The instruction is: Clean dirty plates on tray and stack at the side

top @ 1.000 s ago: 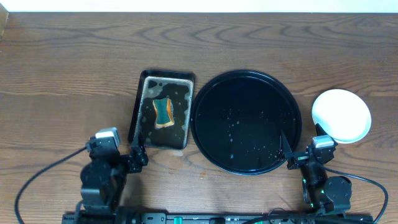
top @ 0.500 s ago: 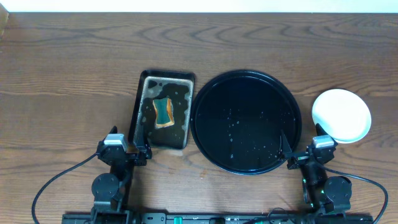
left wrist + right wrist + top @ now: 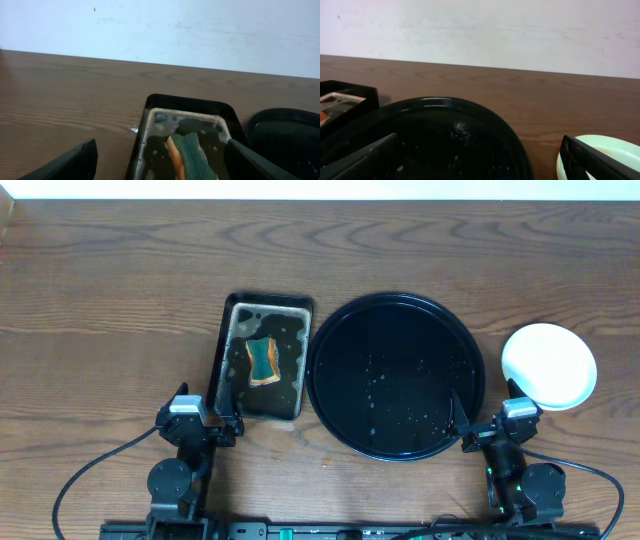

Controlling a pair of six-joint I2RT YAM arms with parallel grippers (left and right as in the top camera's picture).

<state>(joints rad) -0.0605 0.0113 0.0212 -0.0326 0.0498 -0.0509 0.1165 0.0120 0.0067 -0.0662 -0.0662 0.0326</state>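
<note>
The round black tray [image 3: 397,298] holds only water drops; no plate lies on it. The plates [image 3: 548,366] sit to the right of the tray as one pile that looks white from above; I cannot tell how many there are. The pile's pale edge shows in the right wrist view [image 3: 605,150] beside the tray [image 3: 450,135]. My left gripper [image 3: 222,427] is open and empty at the near end of the pan. My right gripper [image 3: 485,420] is open and empty at the tray's near right rim, left of the plates. Both wrist views show spread fingers, left [image 3: 160,167] and right [image 3: 480,165].
A rectangular dark pan [image 3: 262,358] with soapy water and a teal-and-yellow sponge [image 3: 262,360] stands left of the tray. The left wrist view shows the pan [image 3: 185,102] and the sponge [image 3: 192,152] between the fingers. Brown wooden table [image 3: 120,280] all around.
The left arm drew back and settled lower at the near end of the pan about a second ago, then stayed still. The right arm, tray and plates have not moved.
</note>
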